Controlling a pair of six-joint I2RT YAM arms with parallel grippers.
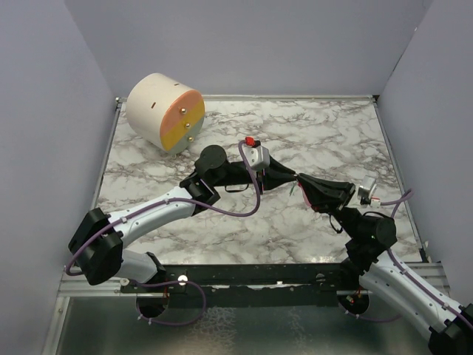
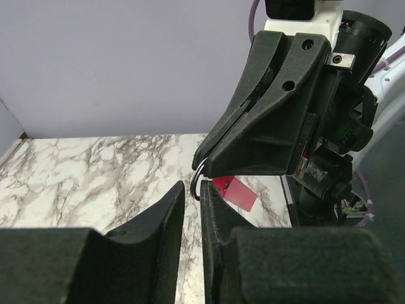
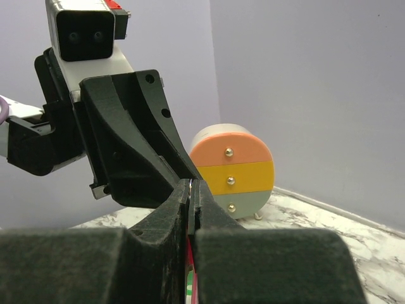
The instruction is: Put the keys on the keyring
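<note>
Fingers (image 3: 218, 218) of the right gripper (image 2: 205, 166) are pressed shut on the keyring (image 2: 231, 190). Its silver loop protrudes beside the tips and its pink tag hangs beneath. The left gripper (image 2: 192, 187) faces it tip to tip. Its fingers (image 2: 161, 221) are parted by a narrow gap at the loop, with its lower end visible between them. Both grippers meet above the desk (image 1: 310, 126), to the right of the round drum (image 1: 164, 111) and nearer the arm bases.

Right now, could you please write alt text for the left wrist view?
The right gripper, jaws shut, holds the keyring by its thin ring, pink-red tag below, just beyond the left gripper's narrowly parted jaws, above a marble table.
</note>
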